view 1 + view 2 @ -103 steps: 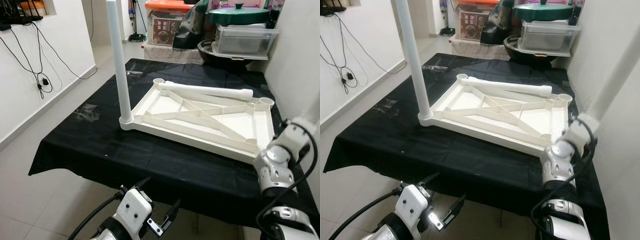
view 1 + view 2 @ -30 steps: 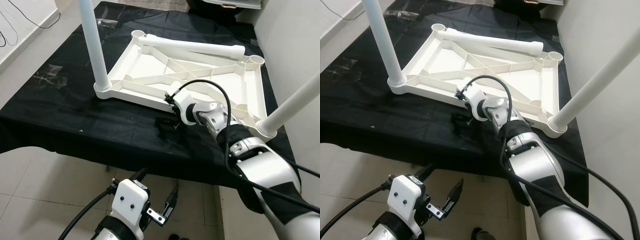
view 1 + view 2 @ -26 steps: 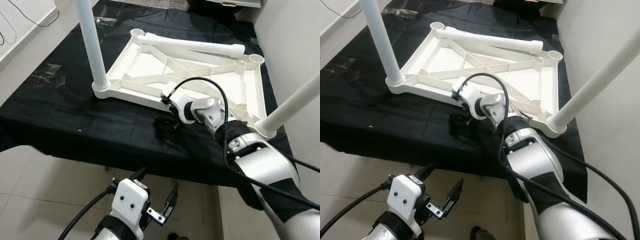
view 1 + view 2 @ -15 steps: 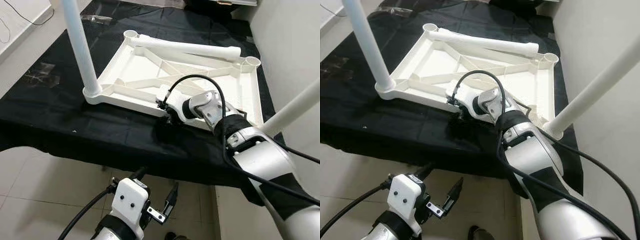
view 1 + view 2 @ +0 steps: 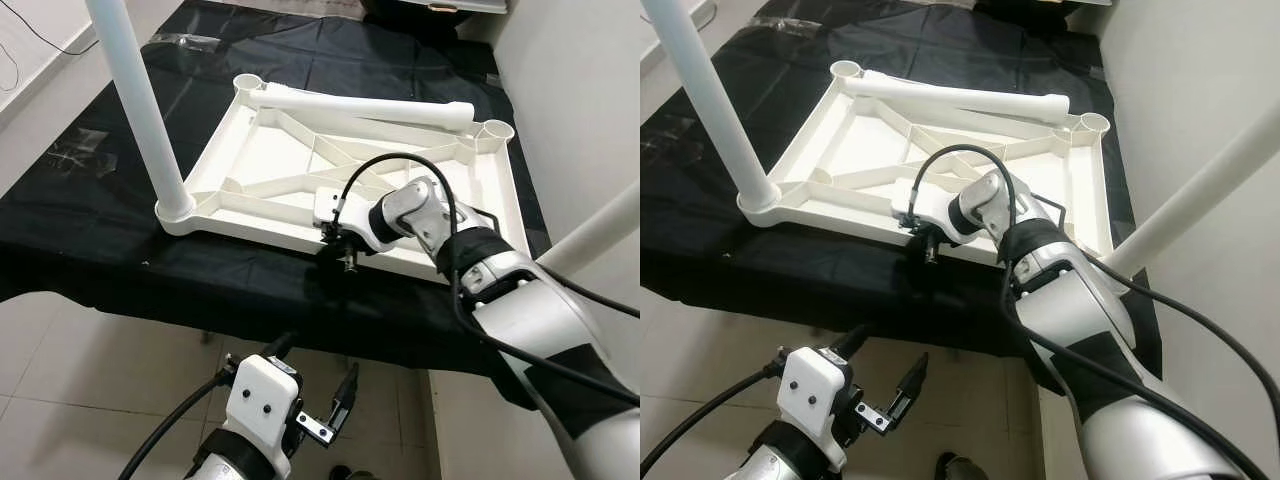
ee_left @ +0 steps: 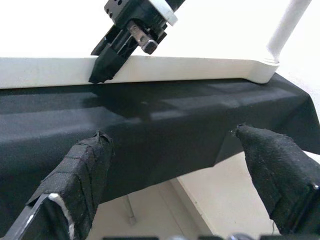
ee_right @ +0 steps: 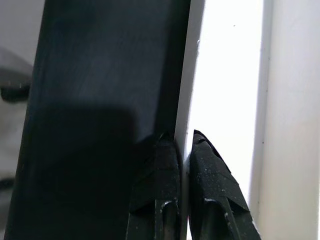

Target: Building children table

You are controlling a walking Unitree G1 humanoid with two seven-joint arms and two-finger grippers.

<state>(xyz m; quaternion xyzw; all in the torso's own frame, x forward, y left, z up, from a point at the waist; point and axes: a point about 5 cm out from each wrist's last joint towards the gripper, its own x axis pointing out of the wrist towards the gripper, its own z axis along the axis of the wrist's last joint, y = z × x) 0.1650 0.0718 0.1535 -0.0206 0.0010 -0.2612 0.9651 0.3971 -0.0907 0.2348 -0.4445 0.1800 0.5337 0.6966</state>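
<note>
The white tabletop (image 5: 270, 150) lies upside down on a black-clothed table (image 5: 110, 250). One white leg (image 5: 140, 100) stands upright in its near left corner. A second leg (image 5: 600, 225) rises from the near right corner, and a loose leg (image 5: 360, 105) lies across the far side. My right gripper (image 5: 338, 255) is at the middle of the near rim. In the right wrist view its fingers (image 7: 167, 170) are pinched onto that thin rim. My left gripper (image 6: 170, 134) hangs open below the table's front edge, facing the cloth, with nothing in it.
A pale wall (image 5: 570, 90) runs close along the table's right side. Crumpled clear plastic (image 5: 75, 155) lies on the cloth at the left. Tiled floor (image 5: 90, 360) shows below the front edge of the table.
The camera has shifted. My right gripper reached the near rim and closed on it, and the tabletop has slid a little toward me. The left arm has moved a little.
</note>
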